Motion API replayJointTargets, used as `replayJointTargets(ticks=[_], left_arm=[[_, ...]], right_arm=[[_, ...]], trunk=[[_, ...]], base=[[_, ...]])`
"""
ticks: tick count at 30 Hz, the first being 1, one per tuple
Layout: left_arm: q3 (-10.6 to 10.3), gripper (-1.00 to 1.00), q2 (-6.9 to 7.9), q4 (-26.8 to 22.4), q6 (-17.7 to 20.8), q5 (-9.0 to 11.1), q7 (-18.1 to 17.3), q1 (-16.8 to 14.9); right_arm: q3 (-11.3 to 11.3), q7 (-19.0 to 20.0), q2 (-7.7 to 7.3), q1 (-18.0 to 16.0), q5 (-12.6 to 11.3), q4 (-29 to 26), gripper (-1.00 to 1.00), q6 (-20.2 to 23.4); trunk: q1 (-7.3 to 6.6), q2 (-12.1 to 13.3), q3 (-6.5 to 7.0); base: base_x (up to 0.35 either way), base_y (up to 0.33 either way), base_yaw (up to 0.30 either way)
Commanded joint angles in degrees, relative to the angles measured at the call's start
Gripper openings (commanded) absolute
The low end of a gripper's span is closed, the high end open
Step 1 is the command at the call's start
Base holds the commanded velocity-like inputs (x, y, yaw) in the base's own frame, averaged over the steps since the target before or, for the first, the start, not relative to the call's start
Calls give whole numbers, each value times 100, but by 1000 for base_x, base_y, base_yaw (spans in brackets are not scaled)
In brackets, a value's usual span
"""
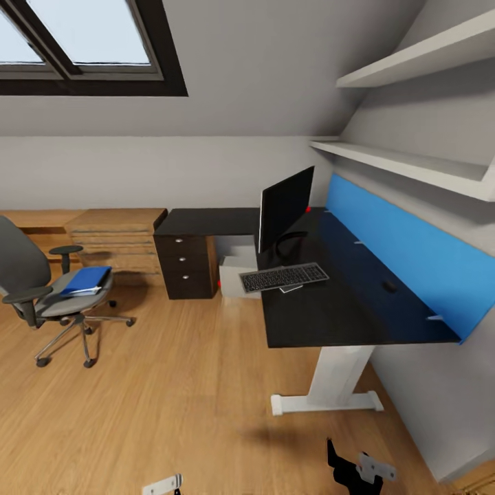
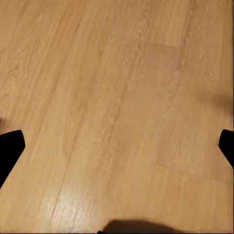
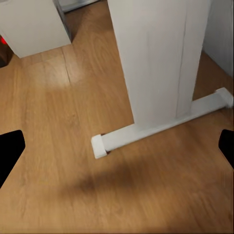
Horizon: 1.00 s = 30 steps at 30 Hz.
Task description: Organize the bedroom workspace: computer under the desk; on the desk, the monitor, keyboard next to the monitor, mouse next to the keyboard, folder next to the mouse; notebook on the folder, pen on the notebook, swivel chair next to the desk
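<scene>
On the chair (image 1: pixel 48 289) seat the blue folder (image 1: pixel 86 280) is lying, well apart from the worktop (image 1: pixel 330 316); probably light, bendy, best pinched at an overhanging edge; both pincers are standing wide, empty.

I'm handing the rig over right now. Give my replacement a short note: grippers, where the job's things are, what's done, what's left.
Left gripper and right gripper: both open, empty, low over the floor.
Done: monitor stands on the desk; keyboard lies in front of it, overhanging the desk edge; the small dark mouse lies near the blue wall panel, well apart from the keyboard; computer sits under the desk.
Left: folder is on the swivel chair, which stands away from the desk. Notebook and pen not spotted.
</scene>
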Motion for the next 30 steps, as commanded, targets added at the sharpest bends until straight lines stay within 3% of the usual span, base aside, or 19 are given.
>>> replayJointTargets(ticks=[1,7,12,30], left_arm=[[-39,100,5,1,-30,60,38,-4],[-37,100,2,1,-38,60,38,-4],[-35,100,-2,1,-46,52,38,-4],[-47,100,-2,1,-24,60,47,-4]], right_arm=[[-45,59,-1,-6,-19,12,100,-15],[-42,57,-1,-6,-19,12,100,-16],[-42,58,-1,-6,-19,9,100,-15],[-50,61,-1,-6,-10,12,100,-14]], trunk=[[-2,-5,-6],[-2,-5,-6],[-2,-5,-6],[-397,717,317]], base=[[-191,-286,0],[-154,-264,0],[-29,-36,0],[0,0,0]])
